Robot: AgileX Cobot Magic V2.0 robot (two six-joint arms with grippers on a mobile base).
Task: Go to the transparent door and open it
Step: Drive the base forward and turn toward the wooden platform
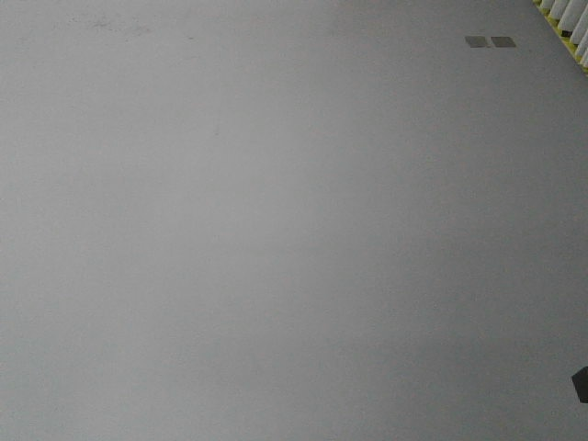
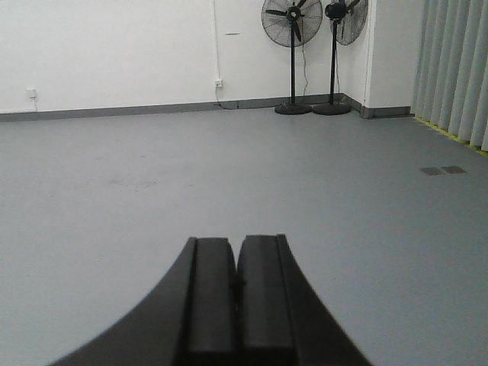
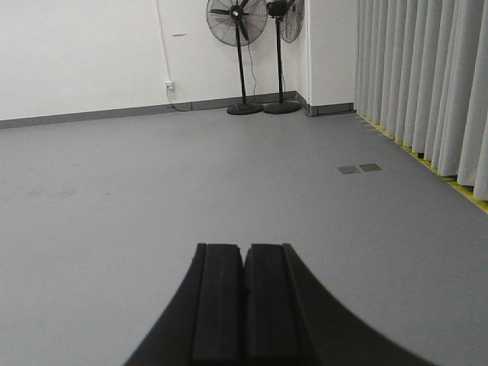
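— Where is the transparent door?
— I cannot place it: none of the three views shows it. The front view looks down on bare grey floor [image 1: 276,239]. Two small dark floor plates [image 1: 489,41] lie near its top right. The foot of a pale curtain [image 1: 571,20] shows in the very corner, over a yellow strip [image 1: 562,35].
— And the left jaws?
— Pressed together, holding nothing. The left wrist view looks along them: the two black pads [image 2: 211,301] meet along a thin seam, low in the middle of the picture.
— The right jaws?
— The same: pads [image 3: 217,305] flat against each other, nothing between them.
— What lies ahead of the arms?
— Open floor up to a white wall [image 2: 114,46] with a grey skirting [image 2: 114,111]. Two black standing fans [image 2: 292,23] stand side by side in the far corner, their round bases on the floor. A wall socket [image 2: 218,81] sits left of them, with a thin line [image 2: 215,38] running up the wall above it. A second socket [image 2: 31,92] is far to the left.
— And on the right?
— The curtain hangs in long vertical folds along the right side, from the corner towards the camera. The floor plates lie near the yellow strip but apart from it.
— Anything else?
— A small dark shape [image 1: 581,384] at the right edge of the front view; I cannot tell what it is.
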